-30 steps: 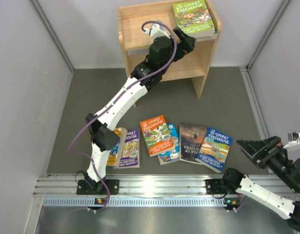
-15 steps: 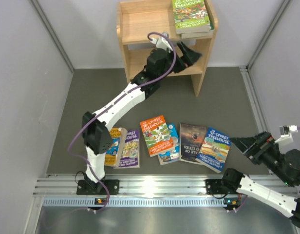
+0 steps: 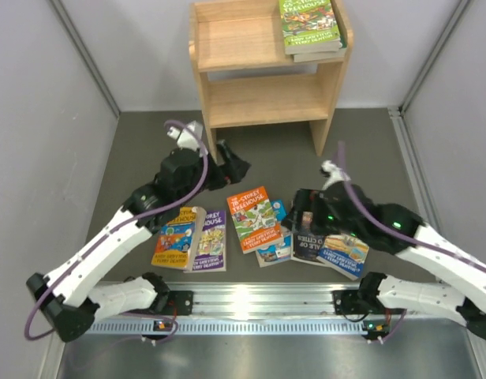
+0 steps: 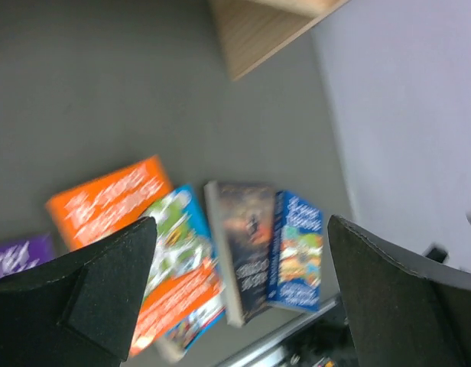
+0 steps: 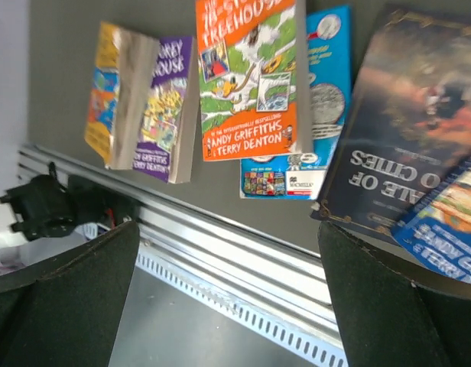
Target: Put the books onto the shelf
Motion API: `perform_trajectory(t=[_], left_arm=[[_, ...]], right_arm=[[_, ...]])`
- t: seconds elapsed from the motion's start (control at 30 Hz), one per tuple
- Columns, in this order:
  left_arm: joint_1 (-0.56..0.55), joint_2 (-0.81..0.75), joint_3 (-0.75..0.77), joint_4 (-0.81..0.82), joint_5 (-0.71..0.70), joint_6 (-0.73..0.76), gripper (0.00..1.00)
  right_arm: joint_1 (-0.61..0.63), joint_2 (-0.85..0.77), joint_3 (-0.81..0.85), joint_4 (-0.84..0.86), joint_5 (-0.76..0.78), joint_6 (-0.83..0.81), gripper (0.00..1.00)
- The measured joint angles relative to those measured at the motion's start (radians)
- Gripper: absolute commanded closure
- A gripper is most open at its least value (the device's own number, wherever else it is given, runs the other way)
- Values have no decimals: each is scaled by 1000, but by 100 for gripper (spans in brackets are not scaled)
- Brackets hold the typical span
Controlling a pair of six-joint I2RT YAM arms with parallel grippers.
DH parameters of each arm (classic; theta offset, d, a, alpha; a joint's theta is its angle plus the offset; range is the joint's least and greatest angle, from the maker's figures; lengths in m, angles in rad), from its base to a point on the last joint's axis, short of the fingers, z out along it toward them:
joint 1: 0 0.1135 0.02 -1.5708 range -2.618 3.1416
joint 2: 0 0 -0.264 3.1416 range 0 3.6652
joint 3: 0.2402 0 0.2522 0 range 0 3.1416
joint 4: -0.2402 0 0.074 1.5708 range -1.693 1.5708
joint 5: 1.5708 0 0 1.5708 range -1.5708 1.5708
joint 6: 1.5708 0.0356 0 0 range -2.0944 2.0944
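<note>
While left gripper [image 3: 233,164] and right gripper [image 3: 304,212] gape empty, bright Treehouse paperbacks [image 3: 255,217] overlap on tabletop [image 3: 140,142], dark book [image 5: 404,145] partly hidden.

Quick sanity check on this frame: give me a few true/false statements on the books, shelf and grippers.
1. A green book lies on the top of the shelf. True.
2. The left gripper holds the orange book. False: it is open and holds nothing, and the orange book lies on the table.
3. In the top view, the purple book lies left of the orange book. True.
4. The right gripper is shut on the dark book. False: its jaws are open, and the dark book lies flat on the table.
</note>
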Motion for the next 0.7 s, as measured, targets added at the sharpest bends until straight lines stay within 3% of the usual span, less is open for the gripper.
perform_trajectory(t=[0.13, 0.3, 0.47, 0.7], left_arm=[[5, -113, -180, -90, -29, -52, 1], [6, -81, -434, -115, 11, -156, 1], [11, -53, -579, -93, 47, -233, 2], [16, -38, -717, 175, 89, -341, 2]], right_arm=[[-150, 251, -5, 112, -218, -68, 0], [-367, 485, -24, 236, -449, -149, 0], [-406, 689, 13, 310, -571, -221, 1], [-409, 853, 31, 377, -681, -271, 5]])
